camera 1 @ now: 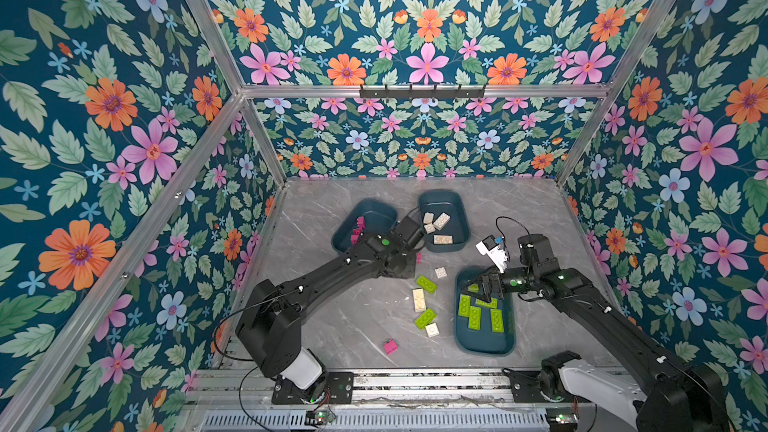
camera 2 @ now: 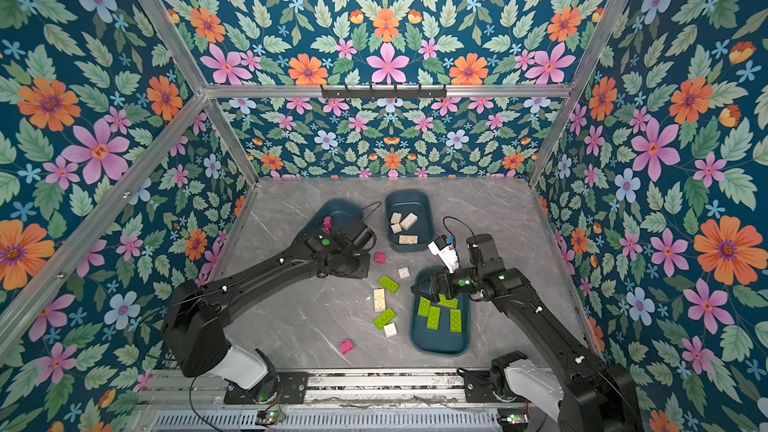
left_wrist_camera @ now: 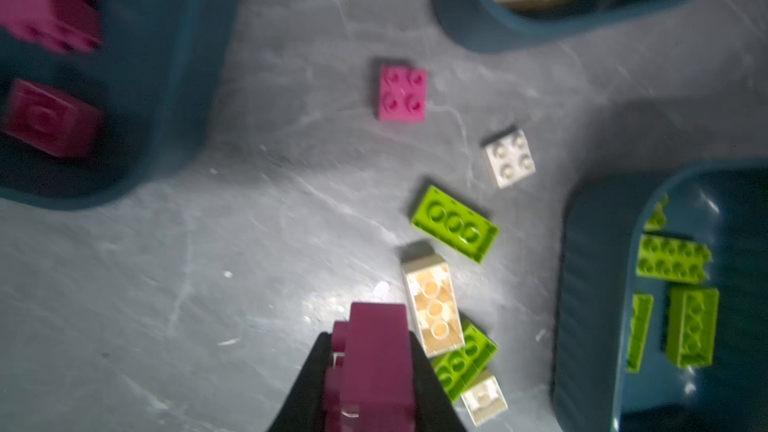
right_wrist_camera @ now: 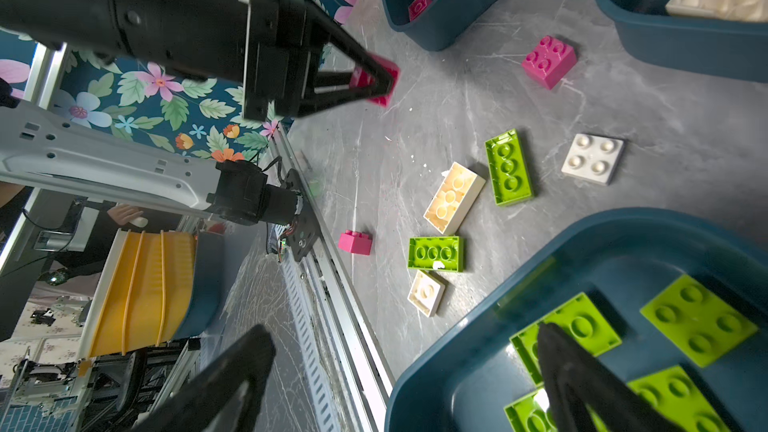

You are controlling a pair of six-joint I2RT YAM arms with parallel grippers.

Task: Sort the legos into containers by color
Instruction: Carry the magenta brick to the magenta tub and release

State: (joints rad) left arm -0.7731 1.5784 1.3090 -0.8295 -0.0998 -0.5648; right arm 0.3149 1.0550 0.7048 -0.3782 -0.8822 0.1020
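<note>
**Left gripper (right_wrist_camera: pixel 376 83) has its magenta brick (left_wrist_camera: pixel 374 367): get it over the rim cleanly**

Left gripper is clamped tight on the magenta brick, a finger pressed to each side. From where I stand the brick looks lifted off the marble table (camera 1: pixel 353 326), though I can't tell how high. The magenta tub (left_wrist_camera: pixel 166 76), with a few like bricks in it, sits just ahead of the fingertips and off to their left. A loose magenta square (left_wrist_camera: pixel 402 94) lies straight ahead of them on the table.

I'd say the job in hand is the carry and the drop. Raise first, so the brick's underside clears the tub's raised rim. Then swing left rather than forward, which keeps the tips away from that loose square. Stop over bare tub floor, not over the bricks lying there. Come down low inside the walls and only then part the fingers, or the brick may bounce out. Right gripper (camera 1: pixel 478 288) hangs spread wide over the green tub (camera 1: pixel 484 347), well apart from this path.
</note>
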